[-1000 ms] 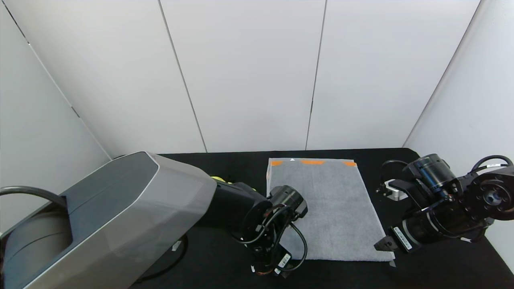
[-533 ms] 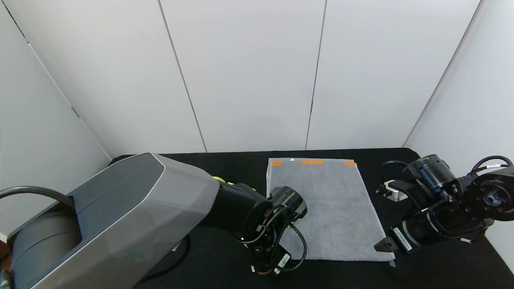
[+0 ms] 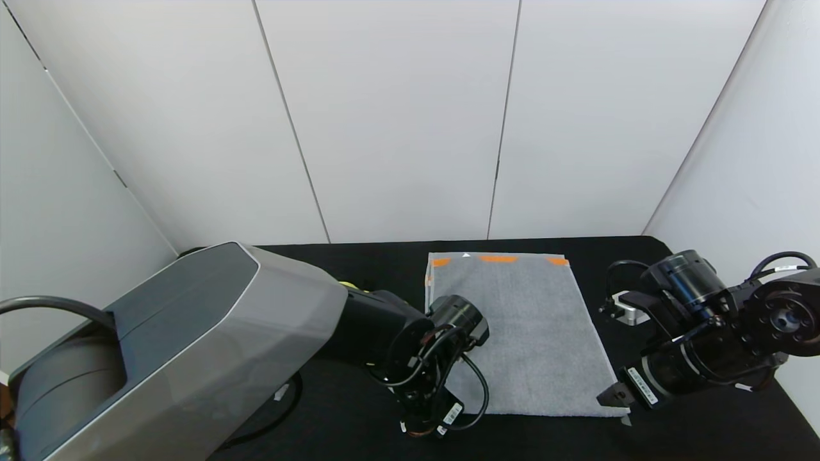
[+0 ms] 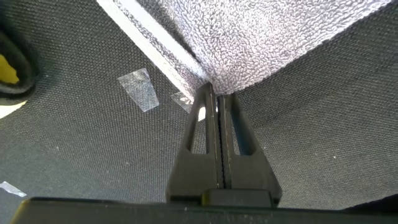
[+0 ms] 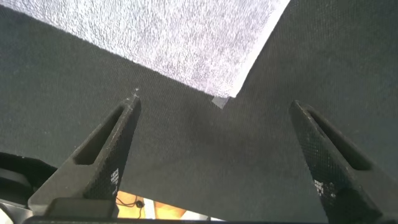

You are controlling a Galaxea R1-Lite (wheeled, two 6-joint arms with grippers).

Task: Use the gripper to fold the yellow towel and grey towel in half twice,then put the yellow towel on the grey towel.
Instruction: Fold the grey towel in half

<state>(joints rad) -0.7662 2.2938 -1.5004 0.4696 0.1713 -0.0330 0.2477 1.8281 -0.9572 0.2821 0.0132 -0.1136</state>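
The grey towel (image 3: pixel 519 333) lies flat on the black table, its orange-and-white band (image 3: pixel 498 258) at the far edge. My left gripper (image 4: pixel 216 93) is at the towel's near left corner (image 4: pixel 217 74), shut, with the corner pinched at the fingertips and slightly raised. In the head view the left wrist (image 3: pixel 448 358) hides it. My right gripper (image 5: pixel 214 107) is open just short of the towel's near right corner (image 5: pixel 239 84), which lies flat just beyond the fingers; it also shows in the head view (image 3: pixel 608 398). The yellow towel (image 3: pixel 346 283) shows only as a sliver behind the left arm, and in the left wrist view (image 4: pixel 7 70).
The small silver-white object (image 3: pixel 626 308) right of the towel is part of my right wrist. Bits of clear tape (image 4: pixel 140 90) stick to the table near the towel's left corner. The table's front edge (image 5: pixel 155 202) is close under the right gripper. White walls close the back and sides.
My right arm has shifted slightly near the towel's right corner. The left gripper and the towel have hardly moved.
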